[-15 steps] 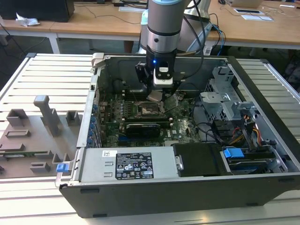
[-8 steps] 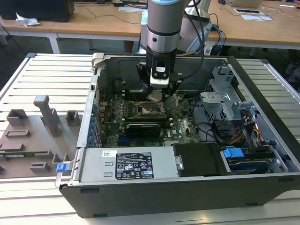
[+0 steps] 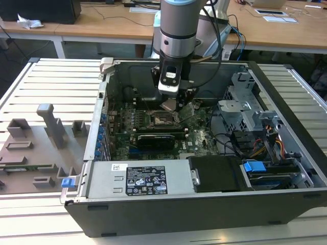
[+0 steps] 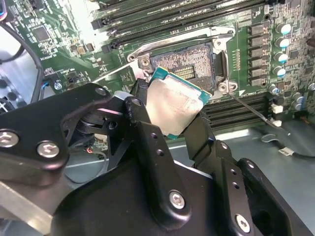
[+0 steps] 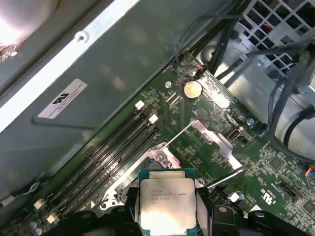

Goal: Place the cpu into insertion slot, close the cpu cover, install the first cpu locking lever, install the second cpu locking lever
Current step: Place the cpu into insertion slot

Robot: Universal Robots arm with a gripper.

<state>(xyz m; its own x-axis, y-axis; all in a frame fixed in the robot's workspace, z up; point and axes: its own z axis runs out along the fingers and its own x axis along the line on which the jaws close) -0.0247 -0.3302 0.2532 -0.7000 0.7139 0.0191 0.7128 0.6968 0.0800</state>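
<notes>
Above the middle of the open computer case [image 3: 204, 214], in the upper centre of the exterior view, the pincer [image 3: 175, 103] hangs just over the green motherboard [image 3: 202, 137]. The case lies on a slatted metal worktop [image 3: 51, 76].

The pincer is clenched on the cpu [image 4: 172, 105]: the two black fingers [image 5: 129, 204] press on two opposite edges of the chip. The chip is oblong, a little longer one way than the other. Its pale metal top faces the first wrist view. In the second wrist view it is tilted against the board, and its green edge is the one nearest the insertion slot [image 4: 189, 61].

The cpu is in the air, close to the slot and apart from it. The slot is uncovered and its field of contacts is bare. The cpu cover [image 5: 216, 141] stands swung open beside the slot. Two thin locking levers [image 5: 224, 178] stick out free, not hooked down.
</notes>
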